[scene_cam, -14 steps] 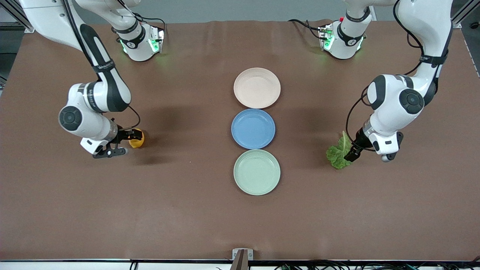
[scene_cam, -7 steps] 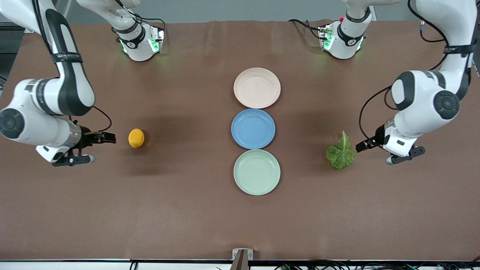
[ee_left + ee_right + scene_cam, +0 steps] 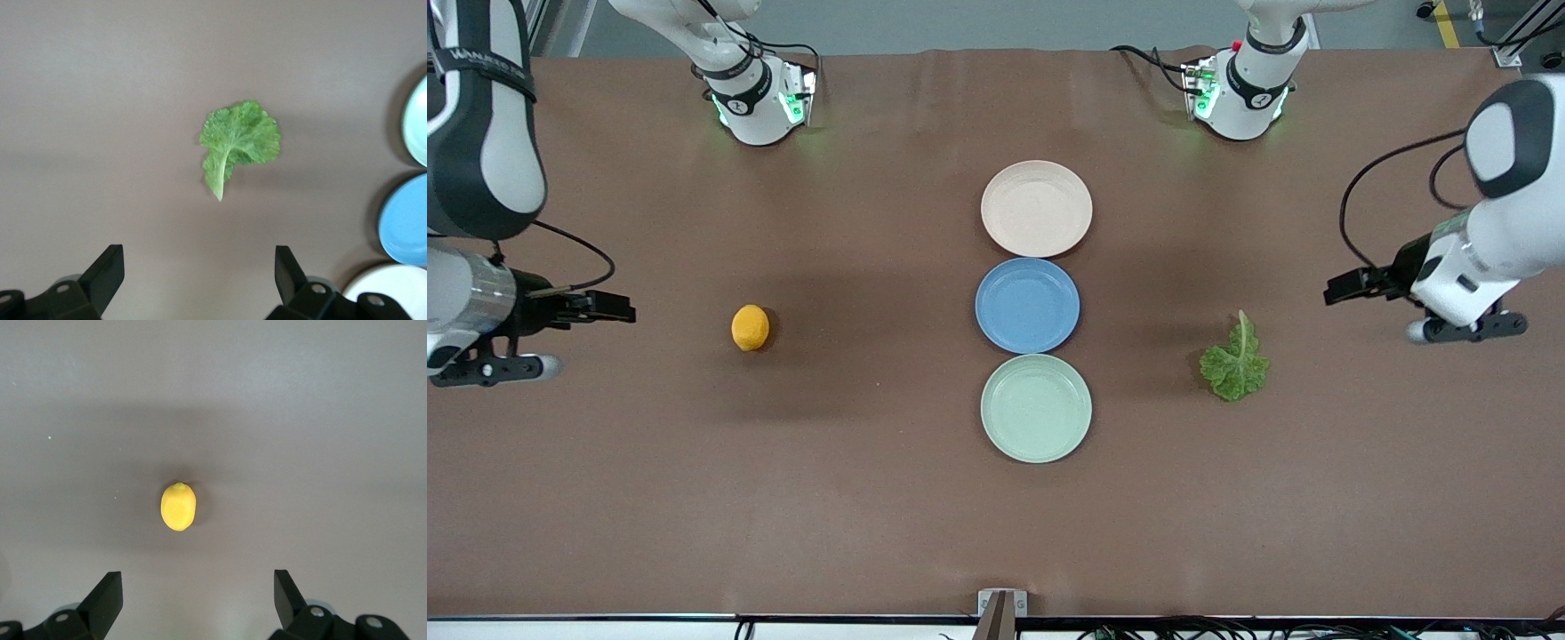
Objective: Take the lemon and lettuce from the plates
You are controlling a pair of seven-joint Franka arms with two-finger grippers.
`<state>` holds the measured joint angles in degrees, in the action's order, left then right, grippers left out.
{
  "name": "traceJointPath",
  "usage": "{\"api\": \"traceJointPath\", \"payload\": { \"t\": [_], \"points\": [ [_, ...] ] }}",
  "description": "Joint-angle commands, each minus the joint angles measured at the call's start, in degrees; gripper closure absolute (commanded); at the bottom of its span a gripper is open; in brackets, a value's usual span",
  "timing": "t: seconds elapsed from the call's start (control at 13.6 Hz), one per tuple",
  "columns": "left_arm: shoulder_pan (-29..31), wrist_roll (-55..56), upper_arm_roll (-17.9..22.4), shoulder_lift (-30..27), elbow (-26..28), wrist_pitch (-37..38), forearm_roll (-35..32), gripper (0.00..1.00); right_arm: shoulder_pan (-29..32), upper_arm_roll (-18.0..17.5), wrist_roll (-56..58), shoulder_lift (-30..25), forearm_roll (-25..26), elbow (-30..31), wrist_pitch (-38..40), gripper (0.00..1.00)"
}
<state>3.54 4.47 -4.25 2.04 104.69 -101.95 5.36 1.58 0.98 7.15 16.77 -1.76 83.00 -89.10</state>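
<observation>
The lemon [image 3: 750, 327] lies on the bare brown table toward the right arm's end; it also shows in the right wrist view [image 3: 178, 507]. The lettuce [image 3: 1235, 363] lies on the table toward the left arm's end and shows in the left wrist view [image 3: 237, 143]. The pink-beige plate [image 3: 1036, 208] and the mint green plate [image 3: 1036, 408] are both empty. My right gripper [image 3: 609, 309] is open and empty, raised over the table at its end, apart from the lemon. My left gripper [image 3: 1343, 289] is open and empty, raised apart from the lettuce.
A blue plate [image 3: 1027, 305] sits empty between the two task plates in the middle of the table. The arm bases [image 3: 760, 98] stand along the edge farthest from the front camera.
Both grippers have moved away, the right from the lemon and the left from the lettuce, and drawn back and up toward their ends of the table. Lemon and lettuce stay put.
</observation>
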Motion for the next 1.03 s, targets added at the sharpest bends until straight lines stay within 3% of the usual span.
{"api": "traceJointPath", "payload": {
  "t": [0.0,0.29,0.52,0.74,0.81,0.96],
  "points": [
    [0.33,-0.95,-0.06,-6.59,0.43,4.29,0.18,0.01,1.67,-0.72,0.05,0.98,0.79,-4.33,1.56,0.00],
    [0.33,-1.56,-0.41,-7.93,-4.84,9.57,-5.35,0.01,1.94,-0.89,0.40,1.07,-0.53,-4.78,1.65,0.00],
    [2.16,-4.98,0.38,-7.93,-8.87,13.08,-4.92,0.01,1.94,-0.89,0.05,0.28,-0.52,-4.51,5.51,0.00],
    [2.35,-7.45,1.69,-7.93,-11.79,15.73,-4.48,0.01,1.50,-0.89,-0.03,-5.24,-0.61,1.18,5.09,0.00],
    [1.22,-7.45,2.66,-7.93,-11.79,15.73,-4.48,0.01,0.72,-0.72,-0.03,-7.70,-0.01,3.12,4.12,0.00],
    [-5.35,-7.28,9.39,-7.84,-11.70,15.82,-4.48,0.01,0.97,-0.72,-0.03,-10.35,0.09,4.71,4.29,0.00]
  ]
}}
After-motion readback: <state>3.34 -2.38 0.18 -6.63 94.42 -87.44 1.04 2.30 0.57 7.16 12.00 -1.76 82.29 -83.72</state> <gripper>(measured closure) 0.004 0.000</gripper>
